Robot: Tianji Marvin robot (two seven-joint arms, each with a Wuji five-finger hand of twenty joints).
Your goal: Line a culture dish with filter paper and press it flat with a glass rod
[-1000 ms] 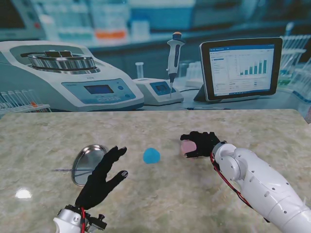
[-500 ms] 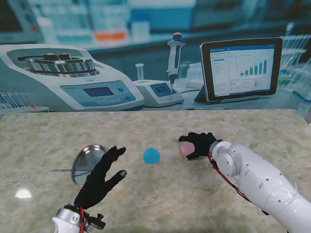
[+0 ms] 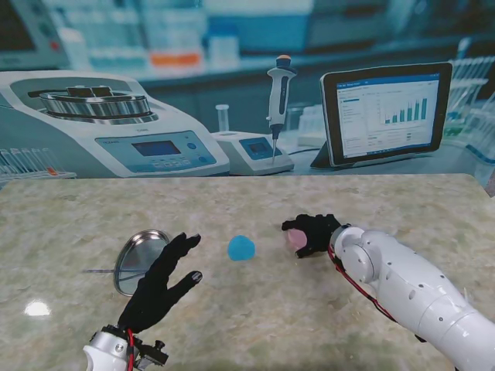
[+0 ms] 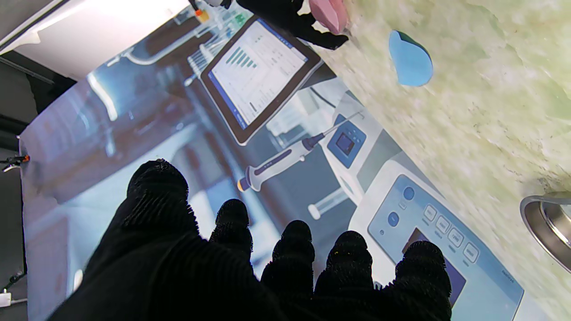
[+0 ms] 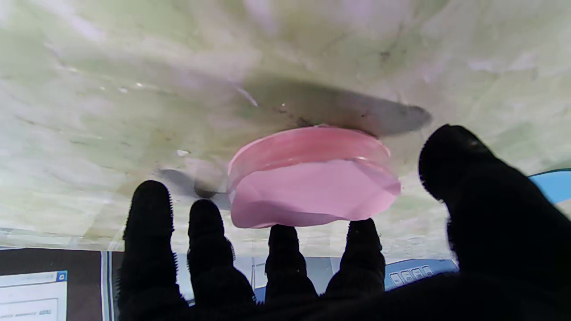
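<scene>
Right hand (image 3: 312,231) cupped over pink paper (image 5: 312,187), two fingertips (image 5: 363,232) touching its edge, grip unclear. Left hand (image 3: 158,282) splayed, empty, beside dish (image 3: 138,259) at near left.

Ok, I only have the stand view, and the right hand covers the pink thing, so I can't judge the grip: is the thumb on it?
Observer: No. The right wrist view shows the right hand with its thumb apart from the pink paper.
Operator: The other fingers?
Observer: Two fingertips sit right at its edge; the other two are off to one side.
Operator: Lifted?
Observer: Seemingly not; it looks to rest on the table.
</scene>
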